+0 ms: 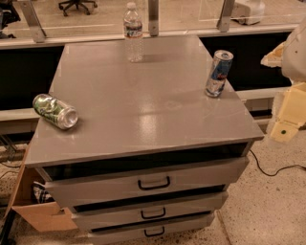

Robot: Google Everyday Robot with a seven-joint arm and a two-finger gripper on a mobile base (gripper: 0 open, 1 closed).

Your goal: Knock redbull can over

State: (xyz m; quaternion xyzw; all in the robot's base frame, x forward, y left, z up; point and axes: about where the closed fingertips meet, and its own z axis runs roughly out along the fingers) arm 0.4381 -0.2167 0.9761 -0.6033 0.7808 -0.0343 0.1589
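redbull can (219,74) stood upright near the table (143,115) right edge; hand (288,115) sat off-table to its right, nearer the camera. Grip state: open.

Office/lab: drawer cab. (143,115), swivel chair (76,5) at back; claw (282,95) far right

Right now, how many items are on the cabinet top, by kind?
Cans: 2, the redbull can and the green can
Water bottle: 1
Total: 3
The gripper hangs right of the cabinet, apart from the redbull can.
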